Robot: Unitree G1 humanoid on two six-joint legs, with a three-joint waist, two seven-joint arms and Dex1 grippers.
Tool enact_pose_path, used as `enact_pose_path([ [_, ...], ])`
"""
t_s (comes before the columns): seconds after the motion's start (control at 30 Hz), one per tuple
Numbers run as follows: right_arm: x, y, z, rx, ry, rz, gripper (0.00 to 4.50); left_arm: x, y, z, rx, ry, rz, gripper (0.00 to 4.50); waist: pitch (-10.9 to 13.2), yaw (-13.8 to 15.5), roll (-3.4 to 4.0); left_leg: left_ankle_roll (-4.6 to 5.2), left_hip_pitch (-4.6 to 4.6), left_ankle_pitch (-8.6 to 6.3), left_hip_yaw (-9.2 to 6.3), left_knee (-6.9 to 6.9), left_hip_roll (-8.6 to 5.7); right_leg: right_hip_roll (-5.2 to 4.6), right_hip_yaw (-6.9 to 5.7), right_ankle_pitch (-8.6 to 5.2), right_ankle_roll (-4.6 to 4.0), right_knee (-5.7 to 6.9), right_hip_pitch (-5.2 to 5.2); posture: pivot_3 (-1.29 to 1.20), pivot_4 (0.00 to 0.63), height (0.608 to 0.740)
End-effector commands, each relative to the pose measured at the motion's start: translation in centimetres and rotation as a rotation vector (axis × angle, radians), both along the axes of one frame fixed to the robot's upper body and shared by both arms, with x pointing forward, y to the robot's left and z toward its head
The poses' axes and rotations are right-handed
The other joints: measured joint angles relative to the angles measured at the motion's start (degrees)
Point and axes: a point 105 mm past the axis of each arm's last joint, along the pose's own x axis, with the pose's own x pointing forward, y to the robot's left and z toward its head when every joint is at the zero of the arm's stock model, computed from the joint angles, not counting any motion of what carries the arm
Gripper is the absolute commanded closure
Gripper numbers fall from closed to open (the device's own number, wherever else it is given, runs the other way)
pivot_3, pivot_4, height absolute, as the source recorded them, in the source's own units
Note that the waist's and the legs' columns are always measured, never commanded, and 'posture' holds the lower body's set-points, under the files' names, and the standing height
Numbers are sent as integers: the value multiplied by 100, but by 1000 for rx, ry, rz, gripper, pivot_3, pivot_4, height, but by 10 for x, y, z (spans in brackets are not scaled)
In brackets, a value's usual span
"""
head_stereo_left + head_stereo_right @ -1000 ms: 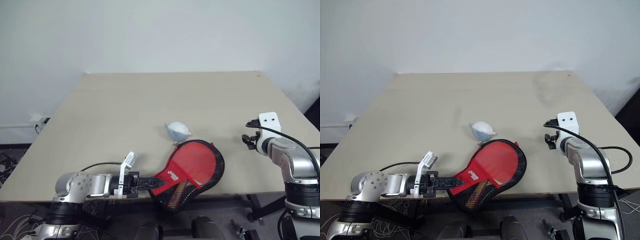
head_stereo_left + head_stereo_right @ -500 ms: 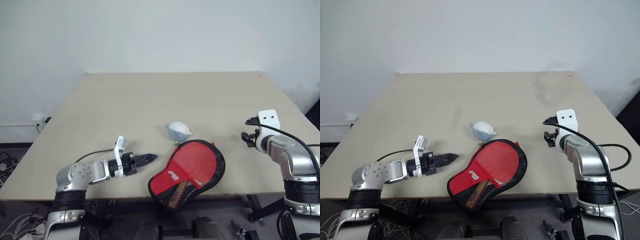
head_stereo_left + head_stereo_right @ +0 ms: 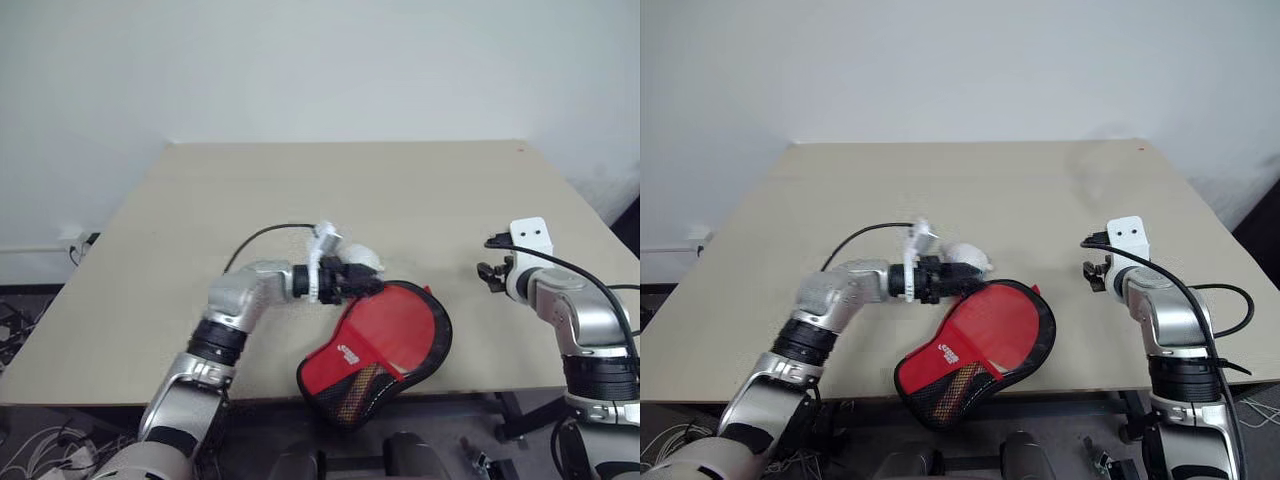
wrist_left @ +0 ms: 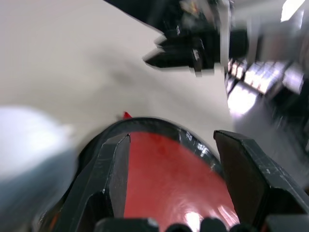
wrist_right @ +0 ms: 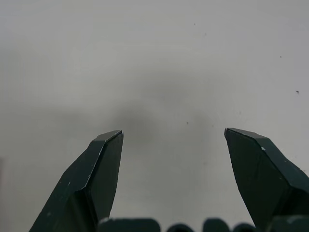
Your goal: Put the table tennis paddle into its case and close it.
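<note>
Lying at the near edge of the table (image 3: 200,200), the case (image 3: 375,345) is seen with its narrow black end hanging slightly past the rim. Its red panel faces up and a black border runs around it. The table tennis paddle cannot be told apart from the red of the case in these views, so whether it is inside cannot be judged.

Just beyond the case's far rim, the left gripper (image 3: 368,283) is held level and pointed toward the robot's right, with its black fingers (image 4: 108,179) spread apart and nothing between them. In the left wrist view the red panel is framed between those two fingers, with the table surface beyond it. A small white soft lump (image 3: 968,256) is partly hidden behind the gripper, close beside the case's far edge.

Farther to the right, well apart from the case, the right gripper (image 3: 489,272) is held above bare table. Its fingers (image 5: 104,169) are also spread wide and hold nothing.

Behind the table, a plain pale wall (image 3: 320,70) is seen.
</note>
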Motion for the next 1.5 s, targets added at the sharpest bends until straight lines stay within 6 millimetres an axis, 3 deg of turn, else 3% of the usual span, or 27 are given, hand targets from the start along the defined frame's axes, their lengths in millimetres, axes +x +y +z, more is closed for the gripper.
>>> enact_pose_path([
  [0.03,4,-4,18,-8,-72,-18,858,-2,-19,-2,82,-196,-90,1597,0,-3,0,0,0,0,0,2,0,0,0,0,0,1,0,0,0,740],
  [0.17,1,-7,19,-6,-79,-34,858,-9,-17,-27,208,-295,-170,1597,0,-4,0,2,1,1,1,10,0,2,3,2,-4,4,2,0,0,740],
  [0.43,1,-8,19,-3,-86,-49,858,-4,32,-71,440,-369,-209,1597,-1,-3,2,4,6,1,1,12,2,2,2,3,-4,7,9,0,0,740],
  [0.57,3,-6,19,0,-87,-44,858,-1,47,-79,477,-367,-184,1597,-4,-6,3,4,18,2,1,15,3,2,1,3,-4,10,22,0,0,740],
  [0.7,6,-3,19,3,-88,-34,858,1,42,-73,424,-365,-152,1597,-5,-6,5,11,21,6,0,20,4,3,1,4,-5,16,25,0,0,740],
  [0.93,8,-2,19,3,-88,-25,858,-6,4,-26,118,-332,-103,1597,-5,4,6,12,8,7,-3,29,1,1,1,6,-2,17,21,0,0,740],
  [1.13,10,1,18,5,-88,-18,858,-16,-17,-3,-30,-307,-107,1597,-5,3,7,12,2,6,-4,22,1,2,0,8,0,15,12,0,0,740],
  [1.23,11,1,19,7,-91,-16,858,-20,-23,1,-57,-304,-125,2102,-5,-6,7,12,6,7,-1,22,2,3,2,8,0,17,14,0,0,740],
  [1.5,10,0,19,9,-96,-24,858,-19,-42,-17,47,-350,-148,4456,-5,-2,8,12,8,7,-1,28,0,3,3,8,-1,17,20,0,0,740],
])
